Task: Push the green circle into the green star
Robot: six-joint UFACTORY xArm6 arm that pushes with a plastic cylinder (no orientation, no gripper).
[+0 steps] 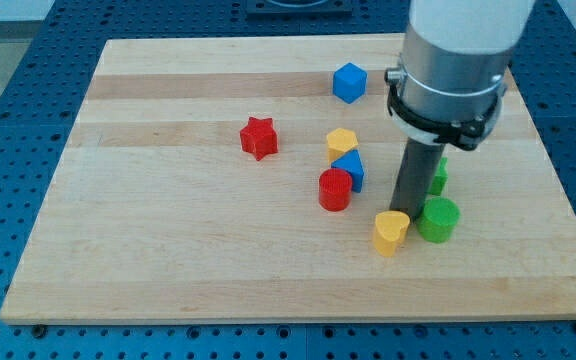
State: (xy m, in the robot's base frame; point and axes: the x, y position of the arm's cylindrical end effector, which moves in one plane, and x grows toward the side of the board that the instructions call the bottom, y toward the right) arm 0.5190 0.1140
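Observation:
The green circle (438, 219) is a short green cylinder on the wooden board (168, 250) at the lower right. The green star (438, 178) lies just above it toward the view's top, mostly hidden behind my rod. My tip (405, 214) rests on the board just left of the green circle, between it and a yellow heart block (390, 232). The tip looks close to or touching the circle's left side; I cannot tell which.
A red cylinder (335, 189), a blue triangular block (349, 169) and a yellow block (342, 143) cluster left of the tip. A red star (258, 137) lies farther left. A blue cube-like block (349, 82) sits near the top.

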